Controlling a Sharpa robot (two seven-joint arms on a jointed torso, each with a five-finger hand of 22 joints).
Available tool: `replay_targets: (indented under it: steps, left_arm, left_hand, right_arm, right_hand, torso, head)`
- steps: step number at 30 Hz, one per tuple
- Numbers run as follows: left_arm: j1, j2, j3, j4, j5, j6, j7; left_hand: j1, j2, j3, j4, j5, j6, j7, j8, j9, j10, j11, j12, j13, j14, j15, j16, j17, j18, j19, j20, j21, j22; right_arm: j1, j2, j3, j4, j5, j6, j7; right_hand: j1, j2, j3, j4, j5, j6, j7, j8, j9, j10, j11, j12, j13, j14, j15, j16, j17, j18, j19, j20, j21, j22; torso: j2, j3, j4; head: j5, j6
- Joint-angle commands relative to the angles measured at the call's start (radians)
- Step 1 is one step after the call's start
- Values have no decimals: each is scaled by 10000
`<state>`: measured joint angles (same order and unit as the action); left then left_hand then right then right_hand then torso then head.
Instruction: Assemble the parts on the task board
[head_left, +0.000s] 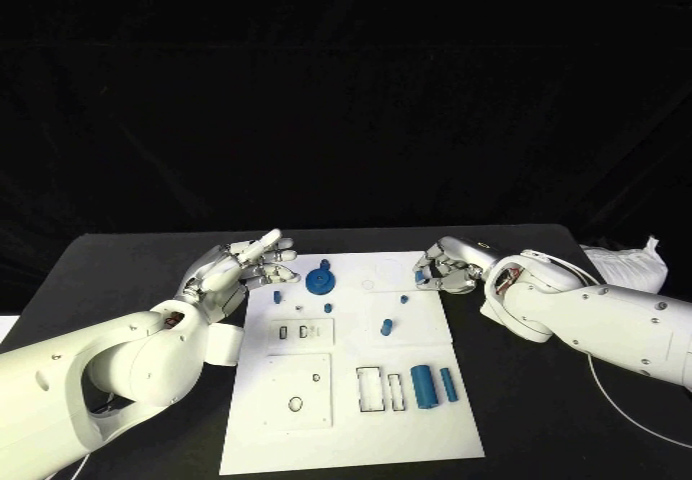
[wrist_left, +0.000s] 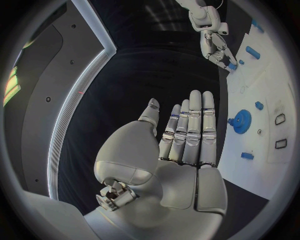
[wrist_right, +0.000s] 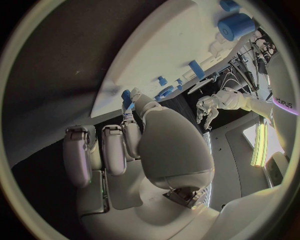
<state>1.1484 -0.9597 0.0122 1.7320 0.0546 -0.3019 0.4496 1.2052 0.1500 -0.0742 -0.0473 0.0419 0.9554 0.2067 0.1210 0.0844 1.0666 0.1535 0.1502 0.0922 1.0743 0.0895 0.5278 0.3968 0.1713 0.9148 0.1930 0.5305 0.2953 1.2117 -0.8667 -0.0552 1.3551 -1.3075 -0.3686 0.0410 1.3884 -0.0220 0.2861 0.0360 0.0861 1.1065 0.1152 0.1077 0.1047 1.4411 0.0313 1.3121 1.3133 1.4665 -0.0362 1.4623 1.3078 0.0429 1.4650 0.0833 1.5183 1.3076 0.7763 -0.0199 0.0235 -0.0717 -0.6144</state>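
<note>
The white task board (head_left: 361, 420) lies in the middle of the table. On it are a blue gear (head_left: 320, 279), several small blue pegs such as one (head_left: 387, 326), and two blue cylinders (head_left: 424, 386) near its right edge. My left hand (head_left: 245, 265) hovers at the board's far left corner with its fingers straight and apart (wrist_left: 187, 135), holding nothing; the gear (wrist_left: 240, 120) is just beside it. My right hand (head_left: 450, 268) is curled over the board's far right corner and pinches a small blue part (head_left: 421, 277) at its fingertips (wrist_right: 127, 98).
Two raised white plates with slots and holes (head_left: 303, 330) (head_left: 296, 392) sit on the board's left half, and empty outlined slots (head_left: 381, 388) lie beside the cylinders. A white crumpled bag (head_left: 627, 265) lies at the table's far right. A thin cable (head_left: 620, 400) trails under the right arm.
</note>
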Motion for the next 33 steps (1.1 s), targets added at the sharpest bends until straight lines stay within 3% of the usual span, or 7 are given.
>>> replay_targets:
  steps: [1,4,7,12,15,25,33]
  left_arm:
    - [4,18,5,14,12,194,74]
    - [3,11,5,8,12,187,80]
    - [3,9,5,-5,12,184,85]
    - [3,1,5,34,12,193,93]
    - [4,-6,6,55,12,187,95]
    - [7,-61,8,71,12,174,120]
    - [11,-74,9,1,12,164,136]
  left_hand:
    - [49,103,-2,-63,51,9,70,-46,-15,-50,-19,-66,-15,-72,8,-13,13,44,-89,7,58,12]
    - [58,110,0,-68,51,9,70,-48,-15,-50,-19,-68,-16,-72,8,-13,15,45,-90,8,59,13]
    - [58,110,0,-68,51,9,70,-48,-15,-50,-19,-68,-16,-72,8,-13,15,45,-90,8,59,13]
    - [58,110,0,-68,51,9,70,-48,-15,-50,-19,-68,-16,-72,8,-13,15,45,-90,8,59,13]
    - [58,110,0,-68,51,9,70,-48,-15,-50,-19,-68,-16,-72,8,-13,15,45,-90,8,59,13]
    - [85,122,7,-85,51,11,70,-54,-17,-47,-19,-74,-16,-74,8,-13,20,47,-95,11,63,16]
    - [85,122,7,-85,51,11,70,-54,-17,-47,-19,-74,-16,-74,8,-13,20,47,-95,11,63,16]
  right_arm:
    - [102,-45,28,404,898,-75,-621]
    - [235,-82,41,945,1170,-96,-1028]
    - [368,-8,48,1522,1110,-165,-1503]
    - [446,379,51,2026,537,-87,-1838]
    - [458,757,42,2152,141,-11,-2083]
    - [263,1808,-64,2207,-765,-85,-2895]
    - [-9,2401,-120,2052,-1352,-33,-3151]
  right_hand:
    - [85,239,70,14,-61,96,-55,15,51,-9,-49,-73,530,676,-44,-9,826,-112,75,-87,43,1239]
    - [30,254,82,19,-54,67,-46,-10,48,-31,-43,-118,501,668,-43,-35,787,-106,57,-91,33,1212]
    - [-18,280,96,32,-44,60,-44,-23,49,-53,-40,-167,468,659,-41,-60,749,-100,38,-94,23,1184]
    - [-68,281,106,31,-16,44,-41,-41,50,-114,-39,-291,380,643,-41,-106,681,-94,18,-96,12,1155]
    - [-78,280,106,32,-11,44,-41,-42,50,-114,-38,-291,381,642,-41,-109,677,-93,15,-96,10,1150]
    - [-193,267,152,-8,165,57,-51,-62,67,-132,-47,-345,358,634,-50,-145,636,-89,8,-103,1,1137]
    - [-252,232,176,-45,270,30,-42,-92,69,-147,-46,-386,336,629,-51,-170,603,-84,-9,-107,-10,1111]
  torso:
    - [-12,-17,7]
    - [-9,-35,6]
    - [-12,-22,16]
    - [12,-36,5]
    - [14,-23,6]
    - [27,-87,28]
    - [25,-73,36]
  head:
    - [10,21]
    - [23,29]
    - [51,21]
    - [163,-11]
    - [278,-48]
    - [511,-231]
    - [648,-339]
